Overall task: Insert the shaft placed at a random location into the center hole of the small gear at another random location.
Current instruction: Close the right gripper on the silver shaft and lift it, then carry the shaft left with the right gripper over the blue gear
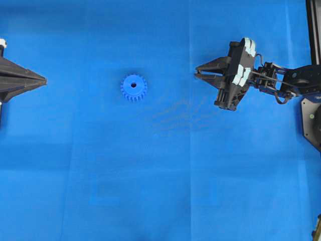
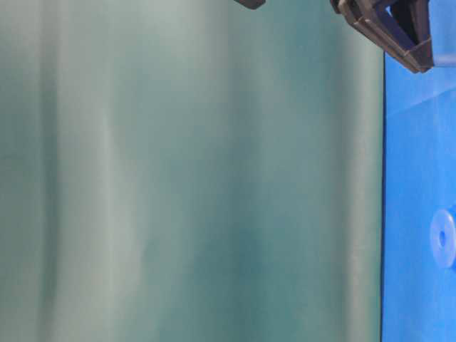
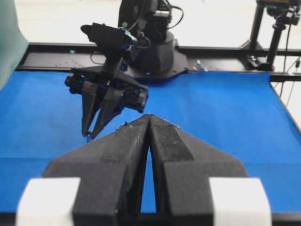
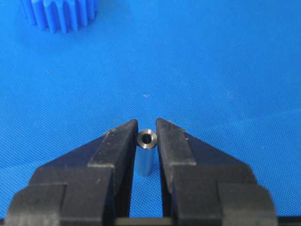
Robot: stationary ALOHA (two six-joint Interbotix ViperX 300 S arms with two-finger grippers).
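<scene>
The small gear (image 1: pixel 133 87) lies flat on the blue cloth, left of centre, its center hole (image 1: pixel 133 85) facing up; its teeth show at the top left of the right wrist view (image 4: pixel 59 14). My right gripper (image 1: pixel 196 73) is shut on the shaft (image 4: pixel 146 153), a short silvery pin with a shiny ringed end held between the fingertips, well to the right of the gear. The shaft is too small to make out in the overhead view. My left gripper (image 1: pixel 44 79) is shut and empty at the left edge, far from the gear; its tips (image 3: pixel 149 117) meet.
The blue cloth (image 1: pixel 160 175) covers the table. The right arm's base (image 1: pixel 311 115) stands at the right edge, with a black frame rail (image 1: pixel 313 25) behind it. A green backdrop (image 2: pixel 178 178) fills the table-level view, where the gear (image 2: pixel 443 237) shows at the right edge.
</scene>
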